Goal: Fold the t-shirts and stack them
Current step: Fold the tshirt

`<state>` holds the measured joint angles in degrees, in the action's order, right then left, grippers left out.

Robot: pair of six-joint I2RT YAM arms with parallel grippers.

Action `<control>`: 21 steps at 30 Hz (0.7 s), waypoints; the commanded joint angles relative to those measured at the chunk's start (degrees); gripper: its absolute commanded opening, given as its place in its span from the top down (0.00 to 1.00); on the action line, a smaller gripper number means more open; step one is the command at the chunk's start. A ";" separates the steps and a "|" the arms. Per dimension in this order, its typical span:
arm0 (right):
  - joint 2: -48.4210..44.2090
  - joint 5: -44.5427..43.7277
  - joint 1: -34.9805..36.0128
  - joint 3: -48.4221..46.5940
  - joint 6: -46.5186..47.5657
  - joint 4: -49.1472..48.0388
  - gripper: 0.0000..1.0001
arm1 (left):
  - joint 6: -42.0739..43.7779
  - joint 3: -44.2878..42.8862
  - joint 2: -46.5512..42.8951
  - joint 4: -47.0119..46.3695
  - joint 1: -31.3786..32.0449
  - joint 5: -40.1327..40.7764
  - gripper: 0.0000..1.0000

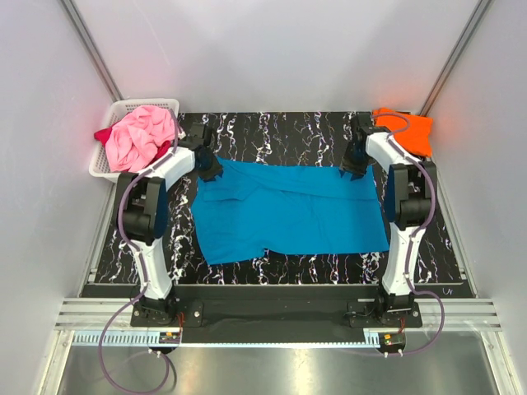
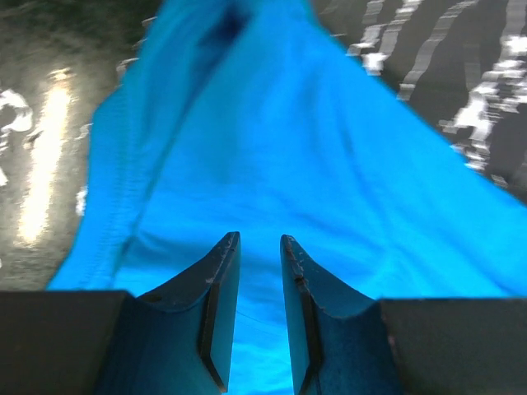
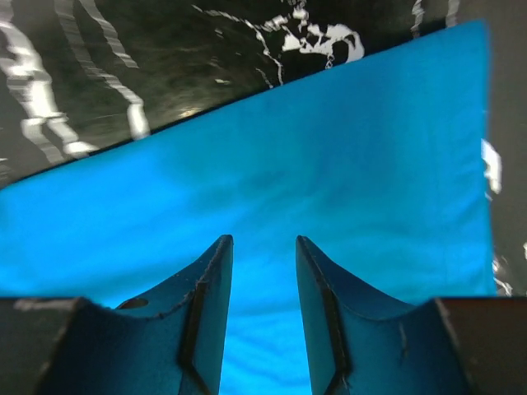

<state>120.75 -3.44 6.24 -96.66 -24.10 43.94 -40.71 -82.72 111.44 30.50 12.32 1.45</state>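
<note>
The turquoise t-shirt lies spread out on the black marbled table. My left gripper hovers over its far left corner, jaws a little apart with nothing between them; the blue cloth fills the left wrist view under the fingers. My right gripper is over the far right corner, jaws apart and empty, above the cloth. The orange t-shirt lies folded at the far right. The pink t-shirt is bunched in the basket, with the dark red one peeking out beneath it.
A white lattice basket stands at the far left corner of the table. Pale walls close in the back and sides. A metal rail runs along the near edge by the arm bases.
</note>
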 commanded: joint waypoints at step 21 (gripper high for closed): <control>12.67 -2.71 -2.99 -9.24 4.50 8.53 0.57 | 0.63 -15.27 13.89 18.54 -0.45 11.55 0.69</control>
<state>129.95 -1.17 5.28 -104.84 -21.39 50.37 -40.32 -95.11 123.50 45.10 12.36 8.82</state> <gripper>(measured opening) 0.434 0.308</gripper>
